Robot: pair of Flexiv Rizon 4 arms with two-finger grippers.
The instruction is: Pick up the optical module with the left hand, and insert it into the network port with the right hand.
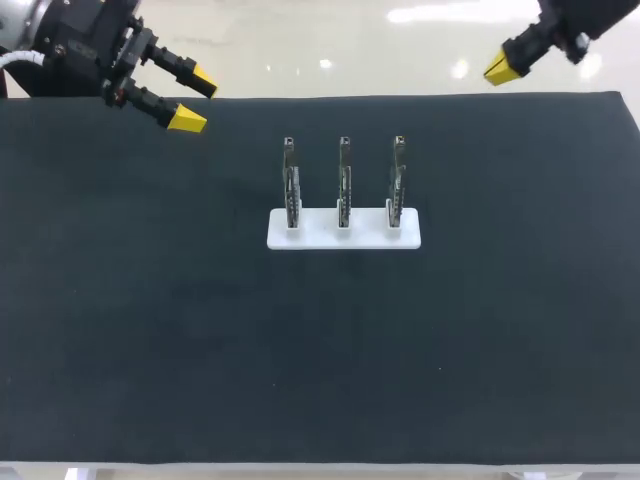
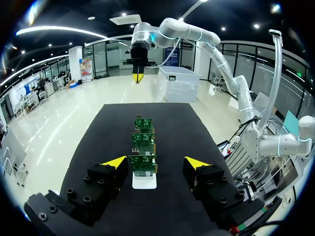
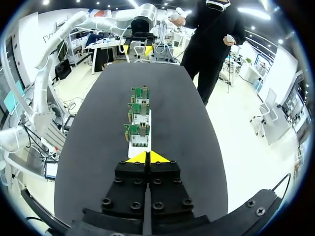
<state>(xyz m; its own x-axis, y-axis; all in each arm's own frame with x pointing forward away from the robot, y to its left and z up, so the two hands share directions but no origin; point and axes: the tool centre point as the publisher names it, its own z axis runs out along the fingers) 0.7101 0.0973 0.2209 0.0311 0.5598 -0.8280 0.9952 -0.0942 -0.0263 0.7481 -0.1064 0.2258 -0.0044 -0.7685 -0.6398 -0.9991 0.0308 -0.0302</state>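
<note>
Optical modules [image 1: 344, 185] stand three upright in a white holder [image 1: 343, 238] on the table [image 1: 150, 330]; my left claw [image 1: 195, 100] hangs spread, right claw [image 1: 502, 70] clenched.

Three boards [image 1: 343, 185], one base [image 1: 318, 236].

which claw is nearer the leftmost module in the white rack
Left. The left claw is back-left of the module; the right claw is past the rack's opposite end.

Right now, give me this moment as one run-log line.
left gripper: fingers open, empty, by far-left corner | right gripper: fingers shut, empty, by far-right corner | optical modules: three upright in white holder, untouched | stage: pre-grasp
</note>
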